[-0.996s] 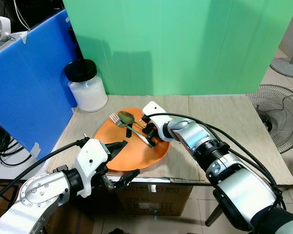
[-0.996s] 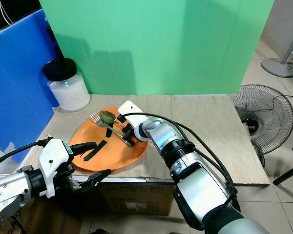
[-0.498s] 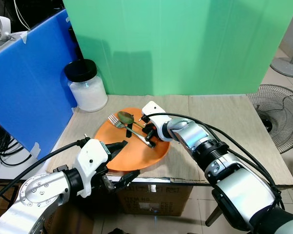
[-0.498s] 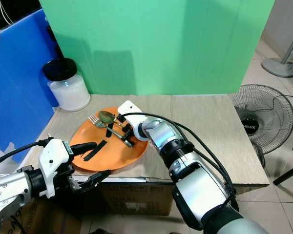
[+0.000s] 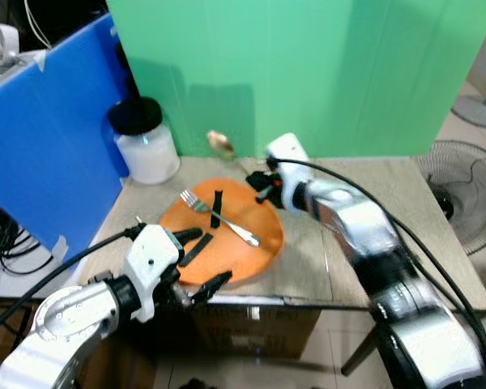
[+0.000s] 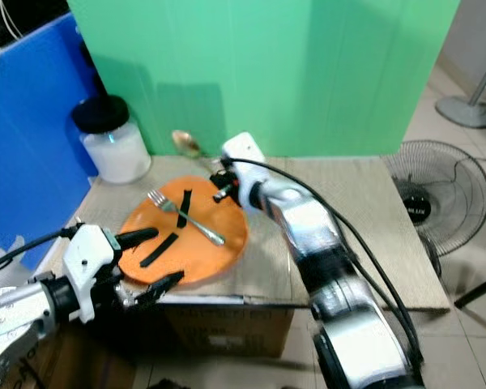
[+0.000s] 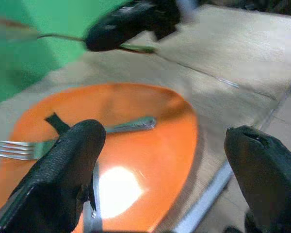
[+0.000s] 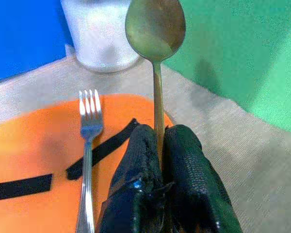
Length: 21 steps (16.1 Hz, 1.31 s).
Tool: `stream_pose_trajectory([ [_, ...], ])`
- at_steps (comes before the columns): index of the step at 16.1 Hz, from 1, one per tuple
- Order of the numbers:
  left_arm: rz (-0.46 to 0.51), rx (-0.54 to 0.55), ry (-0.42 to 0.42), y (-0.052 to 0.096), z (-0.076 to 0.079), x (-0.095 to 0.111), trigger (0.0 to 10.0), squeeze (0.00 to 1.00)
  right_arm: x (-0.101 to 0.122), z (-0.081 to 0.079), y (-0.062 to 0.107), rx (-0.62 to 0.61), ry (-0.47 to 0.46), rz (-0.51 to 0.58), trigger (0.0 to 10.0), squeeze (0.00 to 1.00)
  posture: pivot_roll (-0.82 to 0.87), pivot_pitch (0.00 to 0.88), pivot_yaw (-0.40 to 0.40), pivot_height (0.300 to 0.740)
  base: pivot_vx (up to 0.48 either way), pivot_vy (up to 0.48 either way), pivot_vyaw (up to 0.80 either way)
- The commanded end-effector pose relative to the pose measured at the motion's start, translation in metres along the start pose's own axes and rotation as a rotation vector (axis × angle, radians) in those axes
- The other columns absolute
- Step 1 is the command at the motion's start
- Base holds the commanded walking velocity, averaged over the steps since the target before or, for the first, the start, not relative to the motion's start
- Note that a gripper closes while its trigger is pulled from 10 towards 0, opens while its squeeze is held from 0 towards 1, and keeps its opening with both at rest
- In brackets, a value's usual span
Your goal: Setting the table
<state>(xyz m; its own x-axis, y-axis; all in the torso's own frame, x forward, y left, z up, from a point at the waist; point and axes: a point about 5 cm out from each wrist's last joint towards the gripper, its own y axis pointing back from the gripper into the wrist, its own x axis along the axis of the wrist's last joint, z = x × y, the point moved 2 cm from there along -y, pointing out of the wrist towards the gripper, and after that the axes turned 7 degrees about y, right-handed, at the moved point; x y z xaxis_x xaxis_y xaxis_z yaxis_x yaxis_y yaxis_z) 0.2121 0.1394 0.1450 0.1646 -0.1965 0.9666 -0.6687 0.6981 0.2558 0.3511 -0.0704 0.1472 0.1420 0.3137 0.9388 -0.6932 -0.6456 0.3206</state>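
An orange plate [image 5: 255, 255] lies on the tan table top near its front left. A silver fork [image 5: 220, 219] rests on it, along with two black strips [image 5: 216, 209]. My right gripper [image 5: 262, 181] is shut on the handle of a spoon [image 8: 155, 29] and holds it in the air above the plate's far edge, bowl pointing toward the white jar. My left gripper [image 5: 199, 261] is open at the plate's near left rim, one finger [image 7: 63, 170] over the plate and the other low by the table edge.
A white jar with a black lid [image 5: 143, 143] stands at the back left of the table. A blue board [image 5: 40, 138] walls the left side and a green screen [image 5: 308, 73] the back. A floor fan [image 5: 463, 188] stands to the right. A cardboard box sits under the table.
My right gripper has lifted the spoon off the plate and carried it up and toward the back. The fork stays on the plate. My left gripper has hardly moved.
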Motion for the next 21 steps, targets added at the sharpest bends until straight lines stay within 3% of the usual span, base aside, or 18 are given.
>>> stream_pose_trajectory([
  [1,0.013,0.047,-0.021,0.002,-0.003,0.003,10.0,0.00,0.014,0.000,0.012,-0.006,-0.007,0.072,0.0,0.00,-0.08,0.000,0.088,0.740,0.000,0.000,0.00],
  [2,0.020,0.059,-0.021,0.002,-0.002,0.004,10.0,0.00,0.014,-0.001,0.018,-0.012,-0.004,0.089,0.0,0.00,-0.08,0.000,0.088,0.740,0.000,0.000,0.00],
  [3,0.062,0.155,-0.015,-0.002,-0.004,0.006,10.0,0.00,0.008,0.003,0.040,-0.132,-0.046,0.167,10.0,0.00,-0.09,0.000,0.089,0.740,0.000,0.000,0.00],
  [5,0.100,0.242,0.001,-0.005,-0.004,0.006,10.0,0.00,-0.004,-0.002,0.060,-0.182,-0.097,0.207,10.0,0.00,-0.09,0.000,0.090,0.740,0.000,0.000,-0.22],
  [6,0.123,0.334,0.003,-0.007,-0.005,0.006,10.0,0.00,-0.008,-0.010,0.078,-0.207,-0.148,0.257,10.0,0.00,-0.10,0.000,0.090,0.740,0.000,0.000,-0.80],
  [10,0.136,0.475,0.028,-0.006,-0.009,0.001,10.0,0.00,-0.015,-0.012,0.103,-0.314,-0.172,0.283,10.0,0.00,-0.09,0.000,0.065,0.740,0.000,0.000,-0.80],
  [14,0.162,0.604,0.010,-0.003,-0.013,0.002,10.0,0.00,-0.025,-0.017,0.113,-0.364,-0.206,0.287,10.0,0.00,-0.09,0.000,0.065,0.740,0.000,0.000,-0.80],
  [21,0.232,0.688,0.029,0.003,-0.024,0.014,10.0,0.00,-0.022,-0.012,0.111,-0.423,-0.234,0.286,10.0,0.00,-0.08,0.000,0.068,0.740,0.000,0.000,-0.80],
])
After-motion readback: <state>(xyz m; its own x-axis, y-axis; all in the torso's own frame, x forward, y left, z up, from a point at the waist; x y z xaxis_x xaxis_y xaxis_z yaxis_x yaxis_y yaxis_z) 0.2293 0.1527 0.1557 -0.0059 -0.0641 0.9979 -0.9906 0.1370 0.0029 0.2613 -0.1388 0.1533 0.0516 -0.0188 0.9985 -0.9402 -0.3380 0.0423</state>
